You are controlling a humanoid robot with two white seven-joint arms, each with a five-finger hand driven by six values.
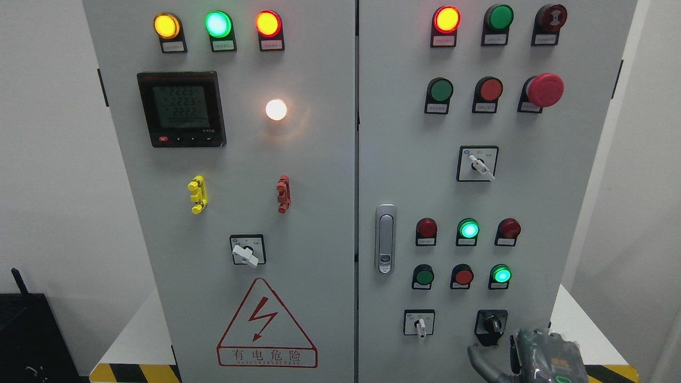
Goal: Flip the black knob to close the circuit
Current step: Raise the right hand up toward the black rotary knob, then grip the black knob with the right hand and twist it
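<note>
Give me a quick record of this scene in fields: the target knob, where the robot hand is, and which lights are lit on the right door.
target: black knob, bottom row of the right door, right of a white selector switch
robot hand: right robot hand at the lower right edge, just below the knob
contact: one finger reaches up towards the knob; touch cannot be confirmed
left robot hand: not in view
lit on right door: red lamp at top, two green lamps lower down
door handle: silver latch on the door's left edge
</note>
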